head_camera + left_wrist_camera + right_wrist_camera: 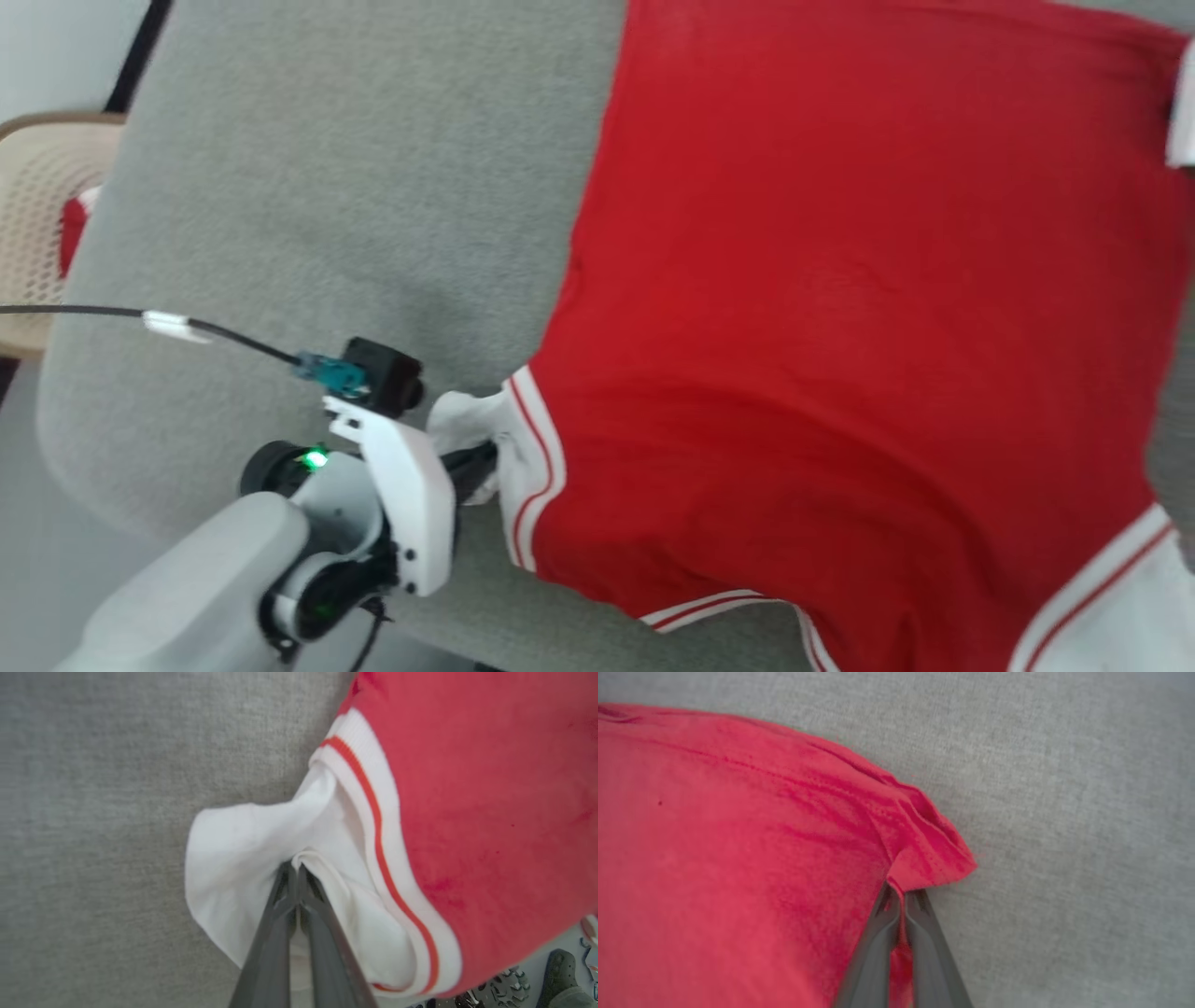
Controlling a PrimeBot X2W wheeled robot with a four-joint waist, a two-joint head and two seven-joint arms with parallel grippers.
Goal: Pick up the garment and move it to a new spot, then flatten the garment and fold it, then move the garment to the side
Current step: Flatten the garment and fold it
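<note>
Garment (840, 327) lies spread on the grey bench (327, 187), its red body stretching away to the right of the left jaws, which are pressed together on a bunch of its white sleeve (243, 858) just outside the red-striped trim. The right jaws are likewise closed, pinching a folded red hem corner (934, 858) with bare bench just beyond them. Well left of the left jaws, past the bench edge, a beige lattice basket (37, 177) holds a small red-and-white cloth (73, 229).
</note>
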